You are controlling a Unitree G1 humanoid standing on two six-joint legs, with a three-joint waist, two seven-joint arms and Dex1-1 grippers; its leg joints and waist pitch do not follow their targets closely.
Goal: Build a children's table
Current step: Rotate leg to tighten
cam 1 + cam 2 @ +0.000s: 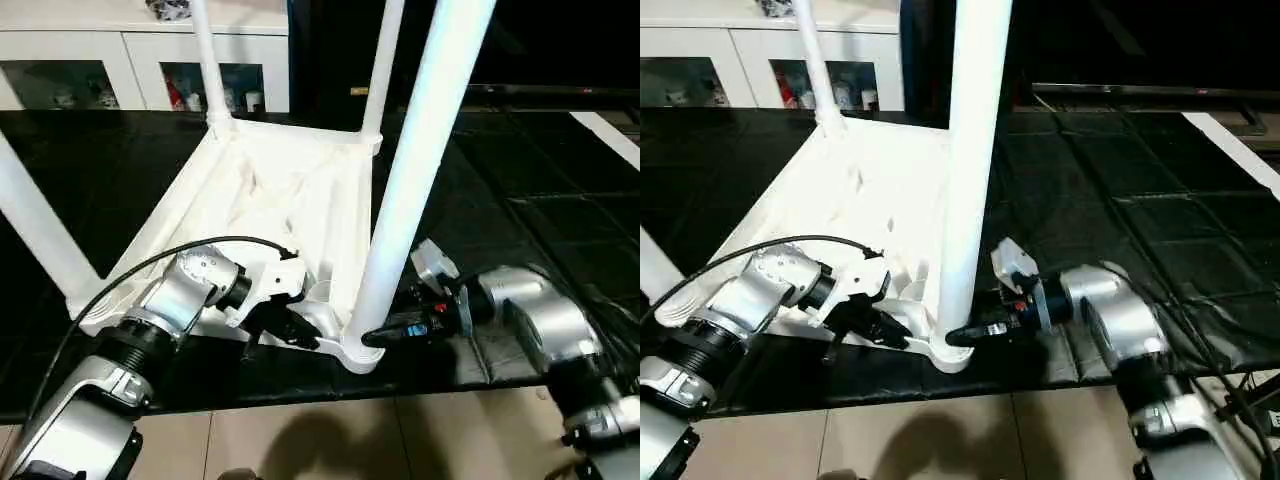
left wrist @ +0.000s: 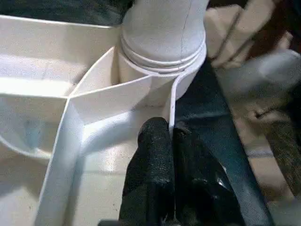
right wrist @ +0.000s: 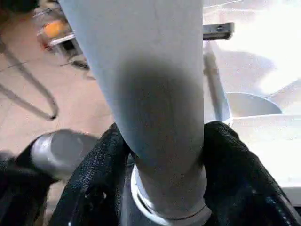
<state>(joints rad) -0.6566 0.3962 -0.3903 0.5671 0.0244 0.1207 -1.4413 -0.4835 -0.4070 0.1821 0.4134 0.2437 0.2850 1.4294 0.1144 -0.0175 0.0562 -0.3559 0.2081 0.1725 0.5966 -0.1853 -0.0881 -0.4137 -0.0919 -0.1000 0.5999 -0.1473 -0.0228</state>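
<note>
The white plastic rectangular tabletop (image 1: pixel 270 200) lies upside down on the black sheet-covered surface (image 1: pixel 520 220), its ribbed underside facing up and its near edge just inside the surface's front edge, above a tan tiled floor (image 1: pixel 330 440). Long white tapered tube legs rise from its round corner sockets: two at the far corners (image 1: pixel 208 60) (image 1: pixel 382 65), one at the near left corner (image 1: pixel 35 225), and the nearest leg (image 1: pixel 415 170) standing in the near right corner socket (image 1: pixel 358 352).

The left end effector (image 2: pixel 169 129) has its two black fingers pinched shut on the thin white rim wall of the tabletop, just beside that near right socket. The right end effector (image 1: pixel 375 338) reaches in from the other side at the base of the nearest leg, a black finger (image 3: pixel 101 165) on each side of the tube, pressed against it just above the socket collar.

Behind the surface stands a white cabinet with glass doors (image 1: pixel 150 70), small objects on its shelves. No lettering, brand or label can be read anywhere.
</note>
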